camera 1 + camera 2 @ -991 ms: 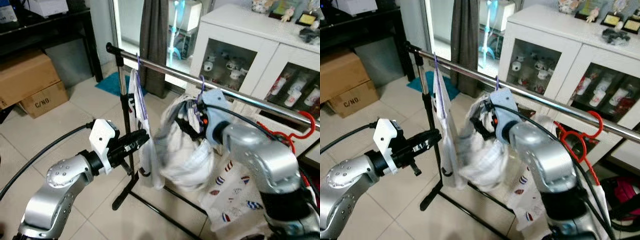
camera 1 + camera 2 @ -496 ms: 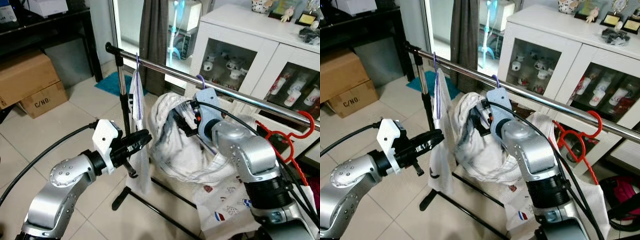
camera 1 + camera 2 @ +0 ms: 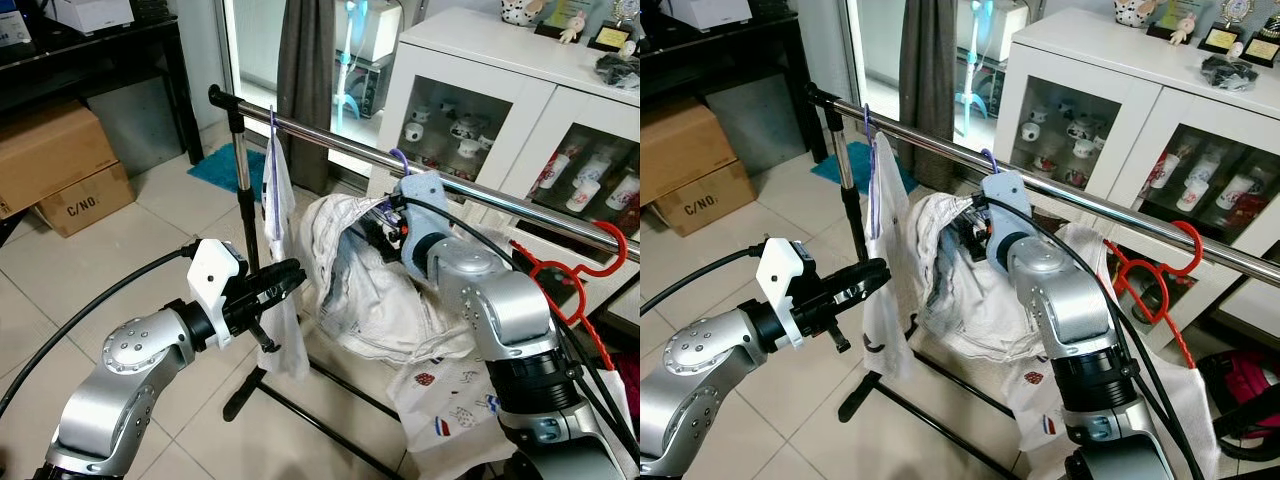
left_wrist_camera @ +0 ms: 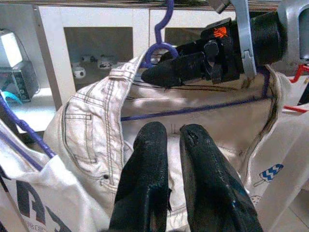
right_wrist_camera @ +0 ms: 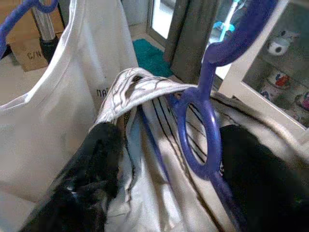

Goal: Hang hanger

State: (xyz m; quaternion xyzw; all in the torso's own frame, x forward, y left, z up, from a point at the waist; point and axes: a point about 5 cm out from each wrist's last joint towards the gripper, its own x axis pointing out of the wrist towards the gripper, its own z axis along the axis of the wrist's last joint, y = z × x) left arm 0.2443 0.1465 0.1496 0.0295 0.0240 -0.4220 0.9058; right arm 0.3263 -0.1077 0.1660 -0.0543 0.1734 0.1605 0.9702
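Observation:
A purple hanger (image 5: pixel 199 126) carrying a pale, dark-stitched garment (image 3: pixel 370 290) has its hook (image 3: pixel 398 158) over the chrome rail (image 3: pixel 320 136). My right gripper (image 5: pixel 169 133) is just under the rail at the hanger's neck. It is open, with one finger on each side of the neck loop and not touching it. My left gripper (image 4: pixel 174 128) is shut on nothing, lower and to the left (image 3: pixel 290 275). It points at the garment and sits against a white printed shirt (image 3: pixel 282 250), which hangs from another purple hanger (image 3: pixel 273 122).
A red hanger hangs further right on the rail over patterned cloth (image 3: pixel 450 400). A white glass-door cabinet (image 3: pixel 500 110) stands close behind. The rack's black stand (image 3: pixel 245 390) is on the tiled floor. Cardboard boxes (image 3: pixel 60 160) lie at the left.
The garment swung and bunched at the rail, then settled lower and wider under its hook. The white shirt swung back to hang straight. My left gripper barely moved.

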